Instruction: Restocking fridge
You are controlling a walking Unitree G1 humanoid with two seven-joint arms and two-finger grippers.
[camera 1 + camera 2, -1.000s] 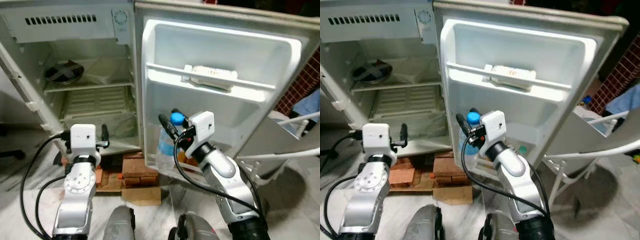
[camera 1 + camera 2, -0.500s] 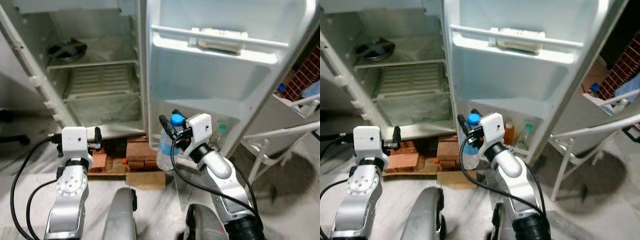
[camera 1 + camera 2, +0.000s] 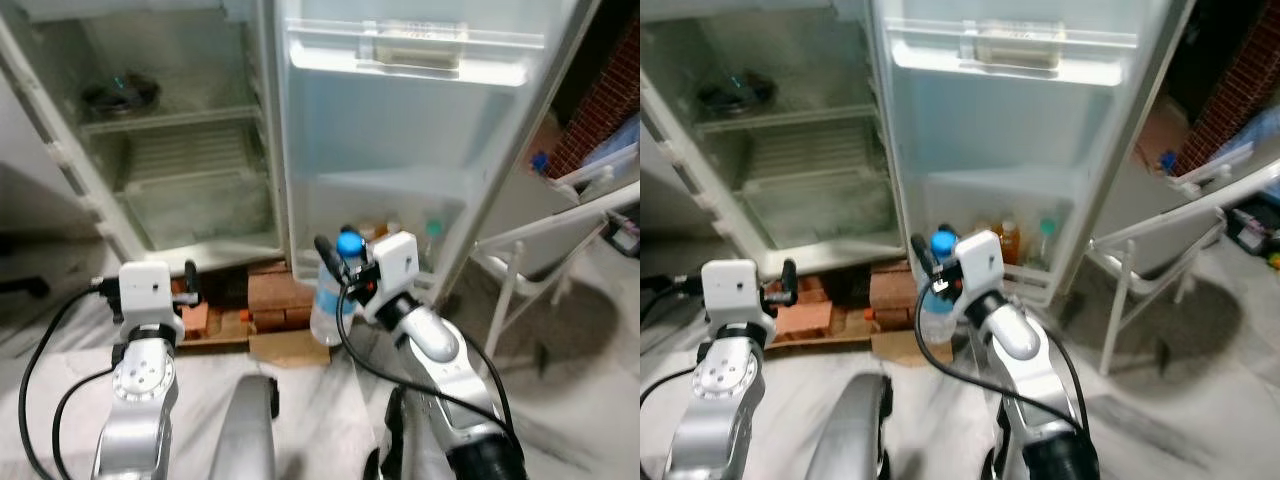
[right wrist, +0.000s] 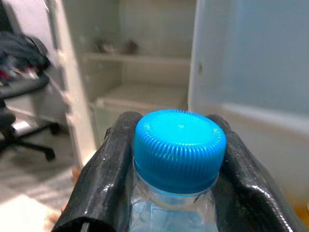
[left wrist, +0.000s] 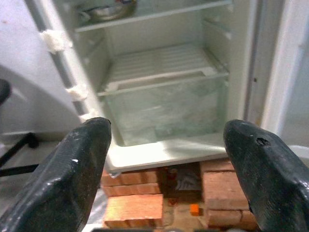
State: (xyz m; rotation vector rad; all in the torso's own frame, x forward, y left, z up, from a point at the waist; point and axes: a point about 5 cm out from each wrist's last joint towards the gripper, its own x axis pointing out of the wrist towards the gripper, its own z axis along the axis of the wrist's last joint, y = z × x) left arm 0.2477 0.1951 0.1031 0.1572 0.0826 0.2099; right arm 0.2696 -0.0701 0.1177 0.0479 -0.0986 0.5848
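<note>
Right hand (image 4: 178, 193) clenched on neck of blue-capped water bottle (image 3: 333, 290), held upright before the lowest rack of the open fridge door (image 3: 420, 130). Left hand (image 5: 169, 164) released, fingers wide, facing the fridge (image 3: 170, 150) at 10 o'clock.
</note>
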